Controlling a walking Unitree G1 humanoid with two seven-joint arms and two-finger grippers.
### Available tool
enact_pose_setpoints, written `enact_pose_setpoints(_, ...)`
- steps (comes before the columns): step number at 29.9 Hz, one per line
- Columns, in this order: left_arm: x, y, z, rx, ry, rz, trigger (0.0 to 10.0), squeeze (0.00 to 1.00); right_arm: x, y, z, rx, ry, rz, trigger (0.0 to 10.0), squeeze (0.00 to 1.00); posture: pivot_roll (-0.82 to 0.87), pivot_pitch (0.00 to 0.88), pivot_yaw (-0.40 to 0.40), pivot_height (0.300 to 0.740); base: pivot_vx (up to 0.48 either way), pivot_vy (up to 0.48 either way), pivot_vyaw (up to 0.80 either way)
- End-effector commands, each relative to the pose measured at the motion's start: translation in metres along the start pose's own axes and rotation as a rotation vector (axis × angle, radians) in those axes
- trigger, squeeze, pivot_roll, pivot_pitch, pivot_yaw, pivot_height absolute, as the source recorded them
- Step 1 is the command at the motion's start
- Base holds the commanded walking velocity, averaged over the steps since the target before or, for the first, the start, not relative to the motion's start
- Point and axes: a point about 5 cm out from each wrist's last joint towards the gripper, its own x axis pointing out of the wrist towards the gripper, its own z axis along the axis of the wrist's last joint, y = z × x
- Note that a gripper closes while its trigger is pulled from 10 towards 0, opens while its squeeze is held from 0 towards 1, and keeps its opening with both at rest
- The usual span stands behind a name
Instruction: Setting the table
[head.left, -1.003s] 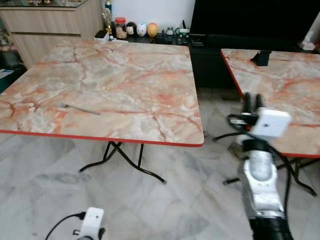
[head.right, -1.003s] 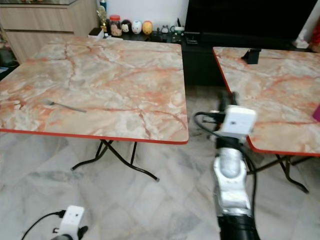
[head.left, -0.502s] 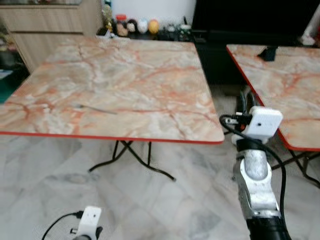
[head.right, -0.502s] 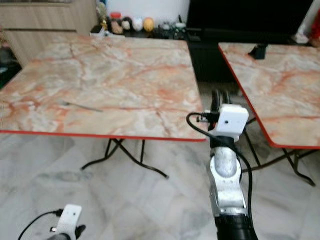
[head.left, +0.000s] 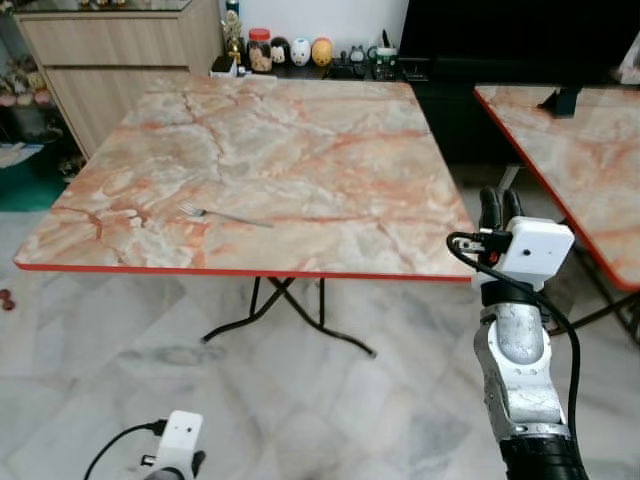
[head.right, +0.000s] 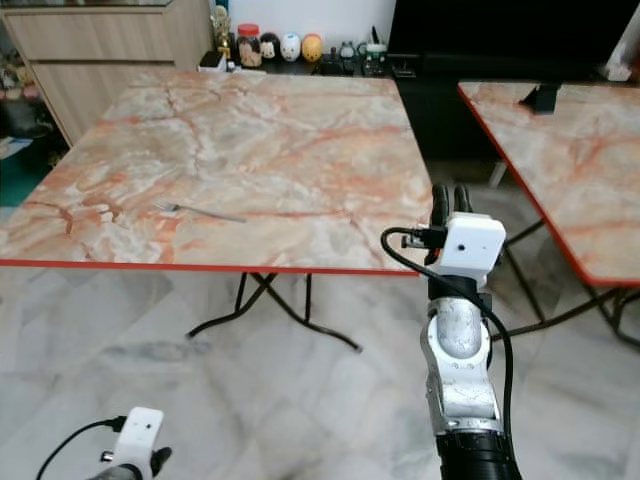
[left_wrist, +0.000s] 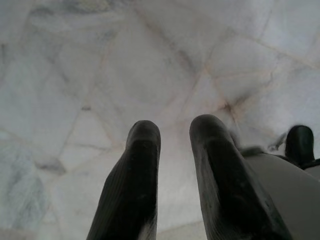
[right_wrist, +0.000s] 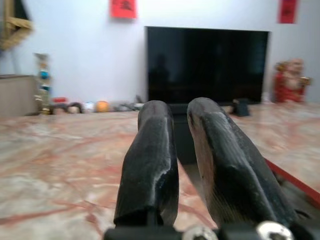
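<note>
Fork, thin silver metal, lies flat on the orange-veined marble folding table, near its front-left edge. To reach it well, the robot should close in and swing left before lowering.

Right gripper, 2 fingers nearly together and empty, stands off the table's front-right corner, well apart from the fork; left gripper, slightly parted and empty, hangs idle over floor tiles.

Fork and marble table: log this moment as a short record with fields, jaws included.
fork: lying flat on the near-left part of the marble table
table: marble top with red edge
second table: to the robot's right
right gripper: raised by the table's near right corner, jaws nearly together, empty
left gripper: hanging low over the floor, jaws slightly apart, empty
floor: pale marble tiles
</note>
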Motion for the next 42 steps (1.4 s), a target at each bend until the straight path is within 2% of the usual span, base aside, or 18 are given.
enact_pose_setpoints(1, -0.0005, 0.0039, -0.0019, -0.002, 0.013, 0.011, 10.0, 0.0, 0.0032, 0.003, 0.0055, 0.014, -0.022, 0.003, 10.0, 0.0, 0.04, 0.0, -0.016, 0.727, 0.0, 0.285, 0.0)
enact_pose_setpoints(16, -0.0004, 0.0033, -0.0021, -0.006, 0.015, 0.012, 10.0, 0.0, 0.0039, -0.0009, 0.005, 0.033, -0.013, -0.016, 10.0, 0.0, 0.04, 0.0, -0.02, 0.727, 0.0, 0.282, 0.0)
enact_pose_setpoints(42, -0.0004, 0.0028, -0.0021, -0.011, 0.015, 0.012, 10.0, 0.0, 0.0043, 0.0022, 0.0043, 0.044, -0.008, -0.002, 10.0, 0.0, 0.05, 0.0, -0.025, 0.727, 0.0, 0.283, 0.0)
